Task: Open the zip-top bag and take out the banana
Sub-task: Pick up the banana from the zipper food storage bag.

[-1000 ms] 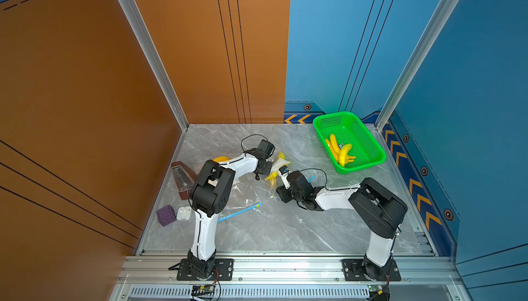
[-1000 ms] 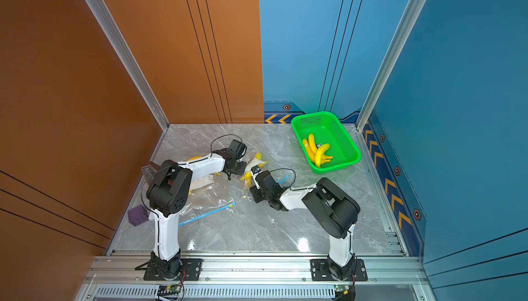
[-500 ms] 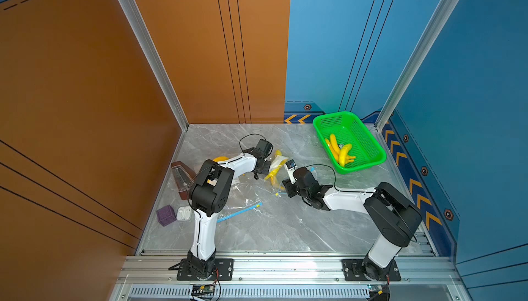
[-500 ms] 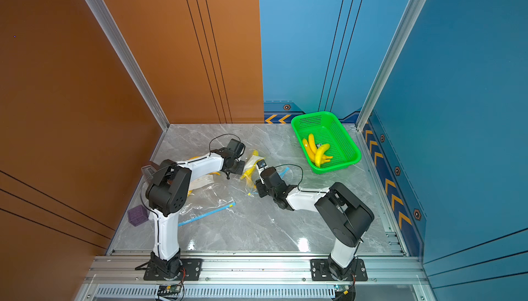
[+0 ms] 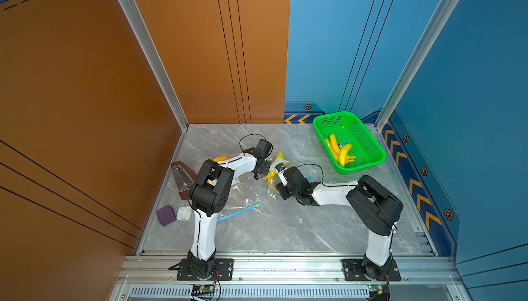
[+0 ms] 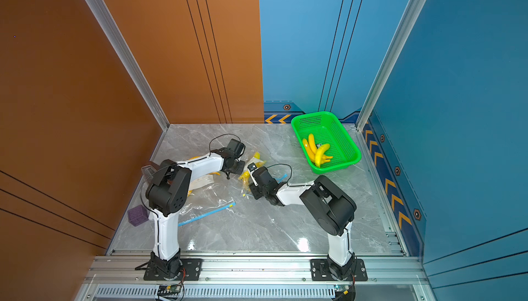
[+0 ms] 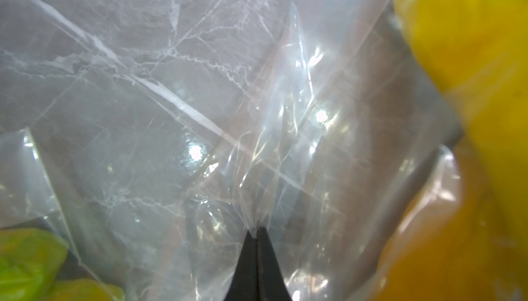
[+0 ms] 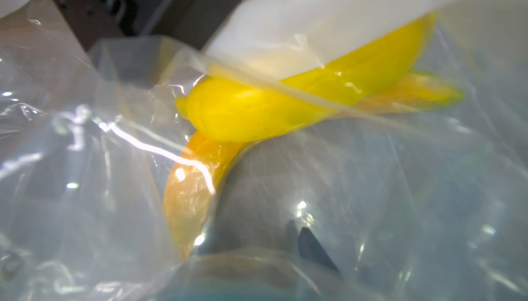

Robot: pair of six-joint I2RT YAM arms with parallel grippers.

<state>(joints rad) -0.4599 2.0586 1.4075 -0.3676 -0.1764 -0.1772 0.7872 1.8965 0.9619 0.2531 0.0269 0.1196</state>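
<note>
- Orange and blue walls box in a grey marble tabletop. A green basket of loose bananas sits at its far right corner.
- Near the middle of the tabletop, a little toward the far edge, the zip-top bag lies crumpled between the two arms. The banana, a whole toy with the bag's white label over part of it, is at least partly under its film.
- The left hand is clenched on a pleat of the bag's clear plastic, which is gathered tight at its tips.
- The right hand is pressed in just beside the banana. Film veils its tips, so it cannot be told whether it is released or clenched.
- A band of film crosses the fruit. Whether that is the opened mouth cannot be made out.
- Risk: the left pinch holds only thin, slick film. A hard pull from the right arm could slide it free, and the bag would then travel with the fruit.
- Risk: the right hand may close on plastic along with the banana and lift both.
- Risk: the banana lies across another one, and the two could snag at the mouth.
- Risk: a spare clear bag with a blue zip strip lies toward the left edge beside the left arm. A wide sweep could drag it in.
</note>
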